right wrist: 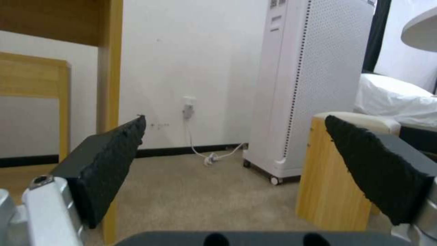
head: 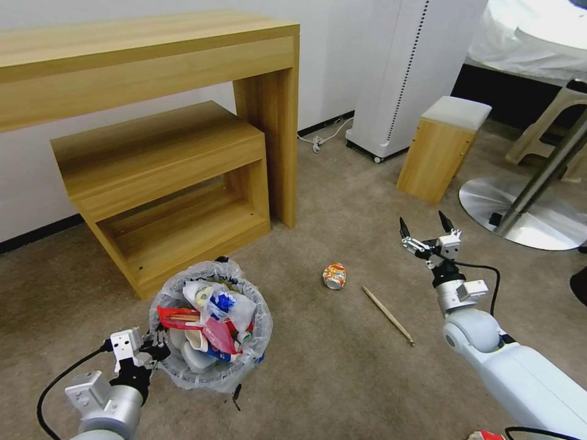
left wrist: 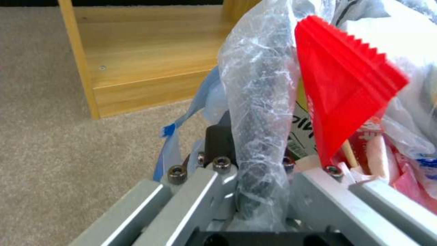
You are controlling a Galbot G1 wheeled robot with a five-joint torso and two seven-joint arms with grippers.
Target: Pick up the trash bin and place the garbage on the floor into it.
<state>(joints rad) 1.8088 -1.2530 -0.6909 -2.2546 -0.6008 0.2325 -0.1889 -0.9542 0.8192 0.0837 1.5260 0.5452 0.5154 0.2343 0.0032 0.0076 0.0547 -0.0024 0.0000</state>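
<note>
1. My left gripper [head: 160, 349] is clamped on the bag-lined rim of the trash bin [head: 211, 324], which hangs full above the beige floor [head: 342, 366].
2. A crushed orange can [head: 334, 275] and a wooden stick [head: 387, 315] lie on the carpet.
3. My right gripper [head: 426, 228] hovers spread wide, holding nothing.

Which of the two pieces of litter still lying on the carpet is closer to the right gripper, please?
The wooden stick: it lies on the floor just inboard of the right gripper, whose jaws are open. The crushed orange can sits farther toward the trash bin.
</note>
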